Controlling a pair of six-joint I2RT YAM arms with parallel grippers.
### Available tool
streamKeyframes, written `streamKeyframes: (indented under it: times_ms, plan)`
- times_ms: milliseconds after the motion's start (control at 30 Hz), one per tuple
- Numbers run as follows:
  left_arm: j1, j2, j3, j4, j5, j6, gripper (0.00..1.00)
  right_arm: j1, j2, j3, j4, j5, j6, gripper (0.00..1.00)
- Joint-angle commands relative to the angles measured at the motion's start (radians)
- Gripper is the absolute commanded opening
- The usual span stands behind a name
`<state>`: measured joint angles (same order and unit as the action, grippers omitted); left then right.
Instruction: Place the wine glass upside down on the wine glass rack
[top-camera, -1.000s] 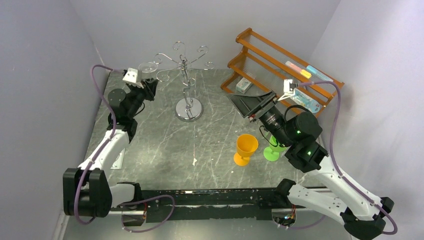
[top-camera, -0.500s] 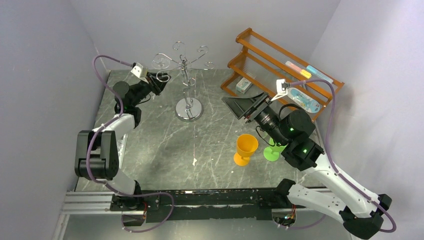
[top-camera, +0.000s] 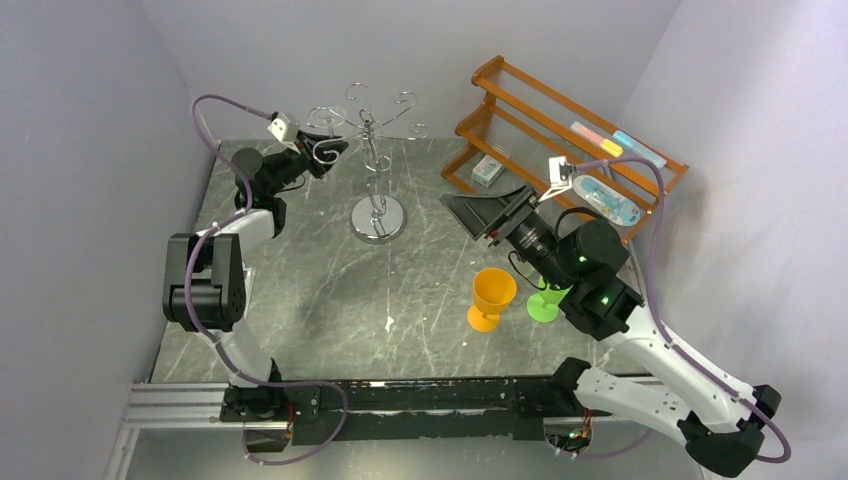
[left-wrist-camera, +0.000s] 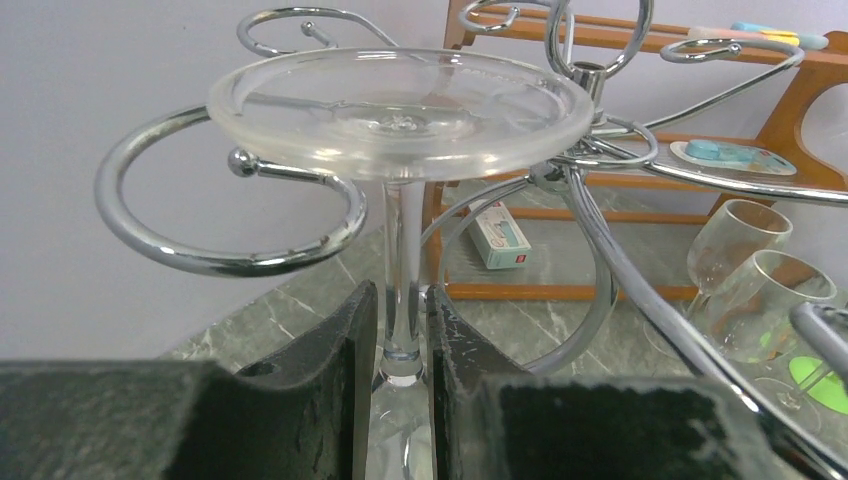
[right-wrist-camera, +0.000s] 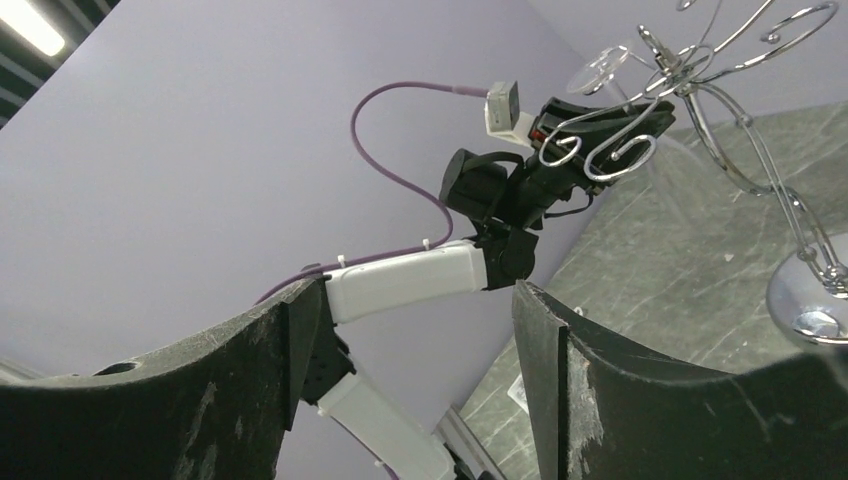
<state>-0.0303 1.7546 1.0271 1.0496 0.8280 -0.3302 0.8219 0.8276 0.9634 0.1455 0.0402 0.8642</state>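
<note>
Clear glasses, at least three: one wine glass (left-wrist-camera: 400, 100) is upside down, foot up, with its stem pinched in the left gripper (left-wrist-camera: 400, 310). The foot sits just above a scroll arm of the single chrome wine glass rack (top-camera: 377, 215), toward the back edge of the table (top-camera: 320, 290). The right gripper (right-wrist-camera: 415, 300) hangs spread wide, holding nothing. One orange goblet (top-camera: 492, 297) and one green goblet (top-camera: 545, 303) stand near the right side, with bare marble between them and the rack base.

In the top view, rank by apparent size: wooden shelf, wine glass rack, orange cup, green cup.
wooden shelf
wine glass rack
orange cup
green cup, though the right arm hides part of it, so last place is unsure
</note>
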Motion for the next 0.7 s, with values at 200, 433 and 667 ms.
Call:
streamKeyframes:
  times_ms: [200, 433, 667]
  plan:
    - [0.005, 0.006, 0.1, -0.019, -0.05, 0.02, 0.05, -0.004, 0.017, -0.017, 0.049, -0.019, 0.017, 0.73]
    - [0.003, -0.018, 0.055, -0.015, -0.176, 0.024, 0.05, -0.004, 0.01, -0.029, 0.052, -0.006, 0.023, 0.73]
    - [0.001, -0.028, 0.024, 0.018, -0.224, 0.002, 0.05, -0.004, -0.006, -0.035, 0.043, 0.005, 0.019, 0.72]
